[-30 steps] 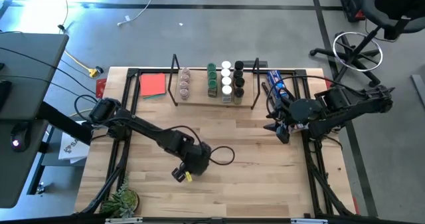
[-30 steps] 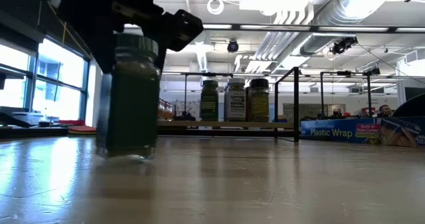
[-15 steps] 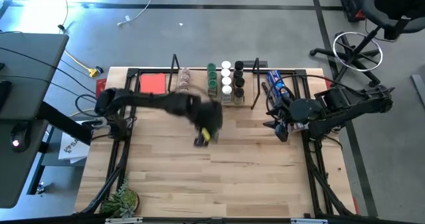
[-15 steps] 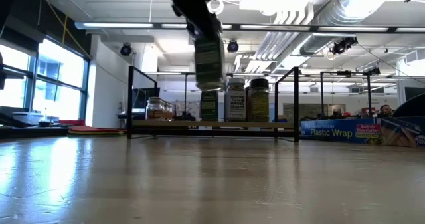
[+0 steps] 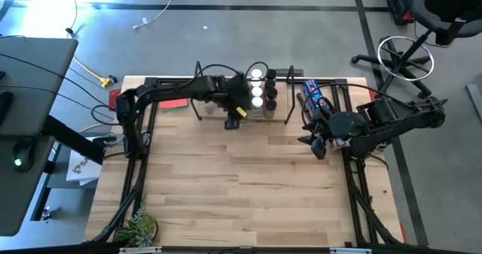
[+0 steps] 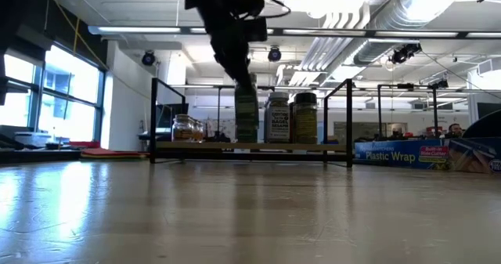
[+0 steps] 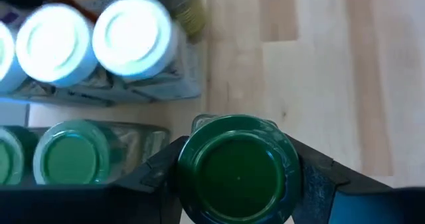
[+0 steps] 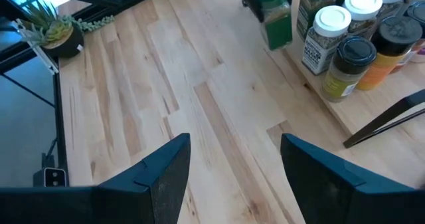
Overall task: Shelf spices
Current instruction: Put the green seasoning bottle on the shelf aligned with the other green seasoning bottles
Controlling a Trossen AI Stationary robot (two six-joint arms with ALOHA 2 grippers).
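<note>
One green-lidded spice jar (image 7: pixel 238 171) sits clamped between the fingers of the left gripper (image 5: pixel 233 116), held upright with its long axis vertical, lid toward the wrist camera. In the high view the gripper hangs at the front edge of the shelf (image 5: pixel 218 116), by the rack's middle. From the jar, the standing green-lidded jars (image 7: pixel 68 160) lie toward 12 o'clock, continuing the same row, and the white-lidded jars (image 7: pixel 133 35) stand toward 1 o'clock in the neighbouring row. The low view shows the held jar (image 6: pixel 246 115) a little higher than the jars already on the board (whether its base touches the wood I cannot tell). The coming move, as I judge it, is a short push toward 12 o'clock and a set-down at the front of the green row.

Right gripper (image 5: pixel 320 145) waits with its fingers spread, holding nothing, off the shelf's right end beside the blue packet (image 5: pixel 316 97), well apart from the jar; the left arm is plainly the nearer.
</note>
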